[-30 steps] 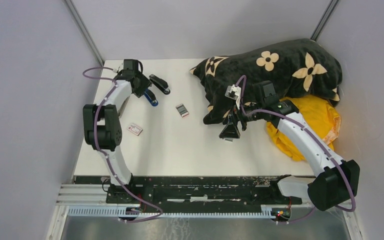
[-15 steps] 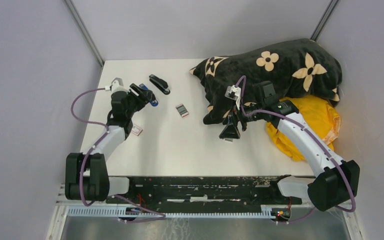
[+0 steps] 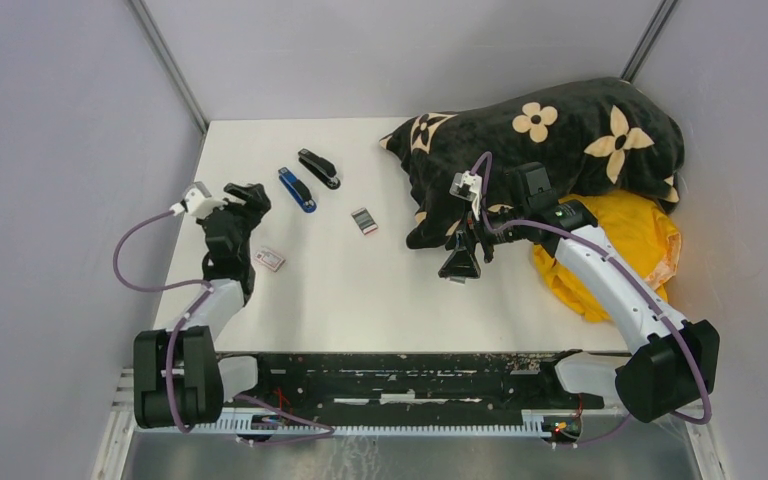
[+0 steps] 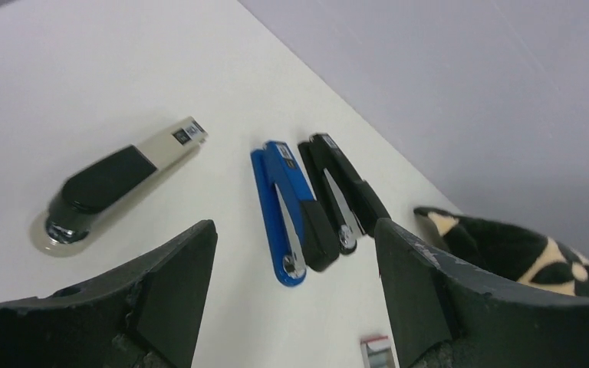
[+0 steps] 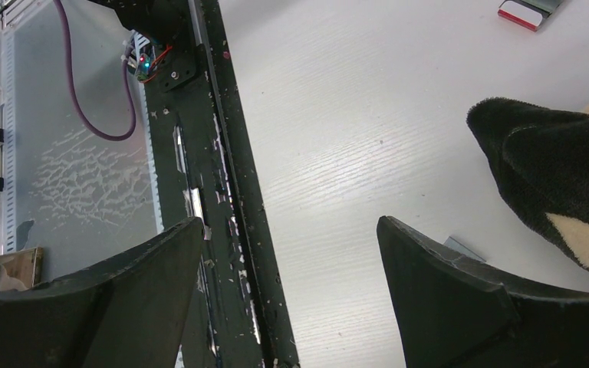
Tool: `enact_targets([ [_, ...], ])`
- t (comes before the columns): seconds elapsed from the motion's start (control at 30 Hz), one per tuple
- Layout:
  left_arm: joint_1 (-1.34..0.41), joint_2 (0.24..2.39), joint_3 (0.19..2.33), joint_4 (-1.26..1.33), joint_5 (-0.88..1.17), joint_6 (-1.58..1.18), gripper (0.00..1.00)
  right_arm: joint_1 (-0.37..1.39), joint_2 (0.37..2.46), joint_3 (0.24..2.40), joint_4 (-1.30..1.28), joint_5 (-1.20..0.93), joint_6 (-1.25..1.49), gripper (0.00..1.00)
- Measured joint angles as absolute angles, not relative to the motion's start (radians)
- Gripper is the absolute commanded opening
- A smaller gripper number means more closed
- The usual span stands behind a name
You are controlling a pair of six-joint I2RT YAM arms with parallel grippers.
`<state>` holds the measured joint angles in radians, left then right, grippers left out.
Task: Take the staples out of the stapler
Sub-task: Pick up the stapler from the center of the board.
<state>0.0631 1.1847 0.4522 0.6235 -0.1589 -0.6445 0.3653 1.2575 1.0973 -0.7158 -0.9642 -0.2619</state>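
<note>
Left gripper [image 4: 295, 234]: jaws apart, empty
Blue stapler [image 4: 284, 211]: ahead, between those jaws
Right gripper [image 5: 290, 226]: jaws apart, empty
Staples [image 5: 464, 248]: just beside one finger

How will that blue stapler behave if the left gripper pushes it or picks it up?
The blue stapler looks rigid, so it should probably lift as one piece. It lies flat on the smooth white table, so a push would likely slide or pivot it rather than roll it.
</note>
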Motion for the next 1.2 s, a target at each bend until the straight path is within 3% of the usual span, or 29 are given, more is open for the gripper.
enact_targets([
  [0.3, 0.157, 1.242, 0.455, 0.68, -0.283, -0.746, 0.87, 0.364, 1.258, 1.097, -0.719, -0.965, -0.269, 0.9],
  [0.7, 0.222, 1.504, 0.706, 0.403, -0.417, -0.811, 0.88, 0.364, 1.258, 1.092, -0.719, -0.972, -0.277, 0.91],
  [0.9, 0.26, 1.644, 0.791, 0.31, -0.366, -0.849, 0.86, 0.364, 1.259, 1.089, -0.719, -0.972, -0.278, 0.91],
  [1.2, 0.289, 1.721, 0.819, 0.303, -0.129, -0.861, 0.74, 0.364, 1.26, 1.089, -0.72, -0.972, -0.278, 0.91],
])
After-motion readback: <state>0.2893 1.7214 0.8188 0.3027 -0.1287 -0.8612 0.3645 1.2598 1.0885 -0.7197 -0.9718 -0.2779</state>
